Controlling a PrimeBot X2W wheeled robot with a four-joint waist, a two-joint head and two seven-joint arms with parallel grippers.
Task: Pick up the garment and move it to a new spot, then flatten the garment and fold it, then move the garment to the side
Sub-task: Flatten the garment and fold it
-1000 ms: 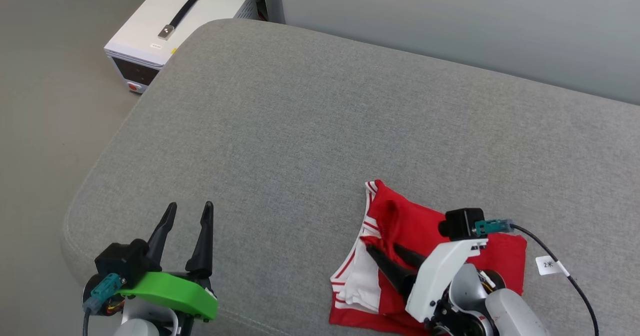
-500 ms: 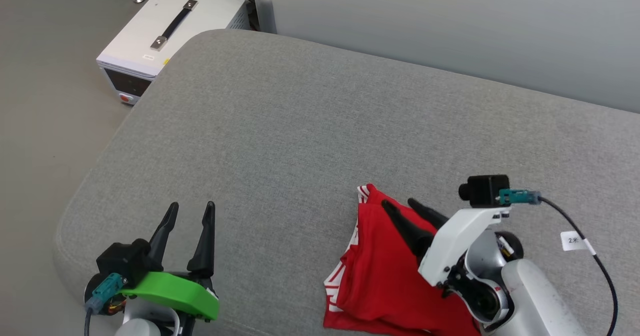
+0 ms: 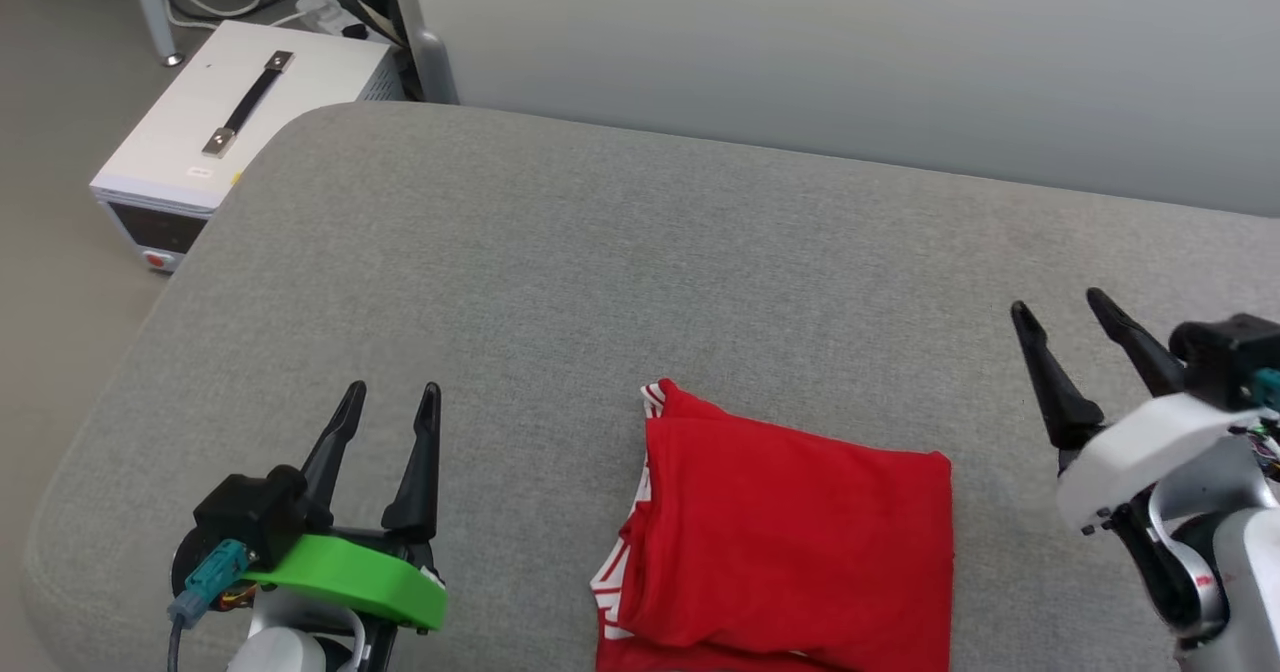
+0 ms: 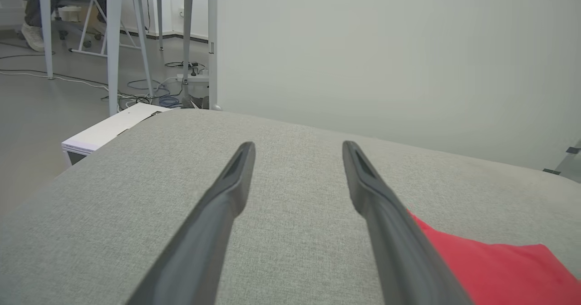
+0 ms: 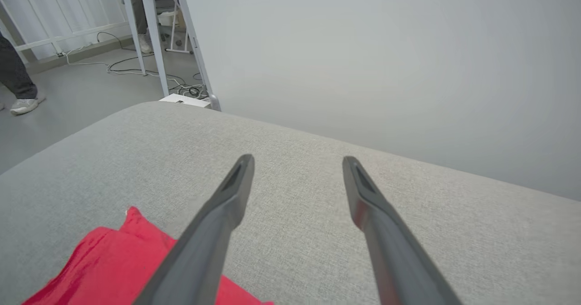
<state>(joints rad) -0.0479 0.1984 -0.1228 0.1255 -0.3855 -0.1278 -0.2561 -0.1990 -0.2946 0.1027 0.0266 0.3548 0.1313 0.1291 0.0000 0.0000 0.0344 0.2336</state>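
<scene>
The red fabric garment [image 3: 790, 532] with white striped trim is shown folded on the grey upholstered cushion [image 3: 560, 252]. The right end effector [image 3: 1057, 301] has been lifted off it, spread wide and empty, like the left end effector [image 3: 395, 387]. Moving aside likely remains.

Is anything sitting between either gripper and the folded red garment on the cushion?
Nothing visible does. Only bare grey cushion separates the open left gripper from the garment, and the same goes for the open right gripper on its other side. Neither gripper touches the cloth.
</scene>
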